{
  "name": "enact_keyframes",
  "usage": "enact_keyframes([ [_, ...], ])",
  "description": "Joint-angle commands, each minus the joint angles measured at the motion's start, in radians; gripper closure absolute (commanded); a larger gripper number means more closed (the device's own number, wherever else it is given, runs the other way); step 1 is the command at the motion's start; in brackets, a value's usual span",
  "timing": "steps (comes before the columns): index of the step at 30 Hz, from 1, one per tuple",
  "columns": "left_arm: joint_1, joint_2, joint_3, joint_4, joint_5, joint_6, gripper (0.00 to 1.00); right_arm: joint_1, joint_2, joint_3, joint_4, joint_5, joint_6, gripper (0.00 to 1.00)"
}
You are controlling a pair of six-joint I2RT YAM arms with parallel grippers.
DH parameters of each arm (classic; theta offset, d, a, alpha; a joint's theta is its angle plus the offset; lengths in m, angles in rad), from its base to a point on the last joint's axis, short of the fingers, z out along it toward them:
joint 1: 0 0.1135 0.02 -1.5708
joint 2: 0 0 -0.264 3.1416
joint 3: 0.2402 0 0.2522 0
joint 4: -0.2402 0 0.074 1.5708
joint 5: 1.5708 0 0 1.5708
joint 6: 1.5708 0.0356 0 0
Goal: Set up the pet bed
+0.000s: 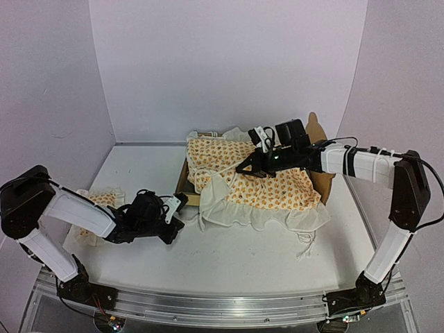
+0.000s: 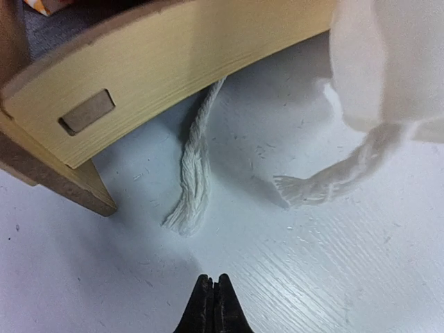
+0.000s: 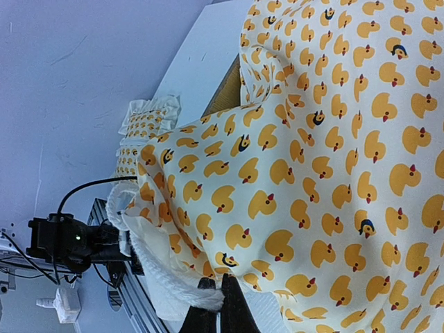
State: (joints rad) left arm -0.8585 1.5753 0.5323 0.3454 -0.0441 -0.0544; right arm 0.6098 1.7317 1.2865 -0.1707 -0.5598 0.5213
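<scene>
Apparently mid-fitting the cover (image 1: 277,191) on the bed (image 2: 173,55), right jaws pinch it while left jaws, pressed together empty, next need the tie (image 2: 191,187).

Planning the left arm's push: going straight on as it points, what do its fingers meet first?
Probably the cord just ahead, slightly left of the shut left fingers' line. Past it, the bed. Depth is unclear.

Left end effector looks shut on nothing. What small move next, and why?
Probably open the left end effector and ease forward to the frayed tie trailing from under the pet bed: its jaws are closed on nothing, just short of that cord.
</scene>
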Motion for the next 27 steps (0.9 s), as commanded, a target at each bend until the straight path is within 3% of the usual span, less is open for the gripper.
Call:
enact_keyframes([
  [1, -0.004, -0.154, -0.038, 0.029, 0.033, -0.067, 1.0, 0.018, -0.052, 0.04, 0.001, 0.007, -0.029, 1.0],
  [2, -0.004, -0.15, -0.027, 0.028, 0.04, -0.051, 0.93, 0.019, -0.053, 0.04, 0.002, 0.009, -0.029, 1.0],
  [4, -0.004, -0.106, 0.014, 0.031, 0.032, -0.033, 0.65, 0.02, -0.056, 0.04, 0.002, 0.009, -0.032, 1.0],
  [6, -0.003, -0.016, 0.072, 0.032, 0.006, -0.021, 0.47, 0.019, -0.059, 0.038, 0.0, 0.01, -0.034, 1.0],
  [10, -0.004, 0.132, 0.177, 0.052, -0.013, 0.006, 0.31, 0.019, -0.074, 0.028, -0.004, 0.016, -0.041, 1.0],
  [13, -0.004, 0.22, 0.233, 0.058, -0.056, 0.022, 0.29, 0.019, -0.084, 0.022, -0.007, 0.018, -0.042, 1.0],
  [15, -0.004, 0.255, 0.247, 0.057, -0.07, 0.032, 0.34, 0.019, -0.088, 0.02, -0.009, 0.018, -0.043, 1.0],
  [19, -0.017, 0.237, 0.177, 0.055, -0.062, -0.011, 0.56, 0.019, -0.095, 0.018, -0.011, 0.013, -0.044, 1.0],
  [24, -0.066, 0.127, 0.045, 0.052, -0.061, -0.117, 0.96, 0.04, -0.096, 0.016, -0.01, 0.01, -0.047, 1.0],
  [27, -0.073, 0.006, -0.026, 0.051, -0.035, -0.222, 1.0, 0.075, -0.093, 0.031, -0.014, 0.001, -0.042, 1.0],
])
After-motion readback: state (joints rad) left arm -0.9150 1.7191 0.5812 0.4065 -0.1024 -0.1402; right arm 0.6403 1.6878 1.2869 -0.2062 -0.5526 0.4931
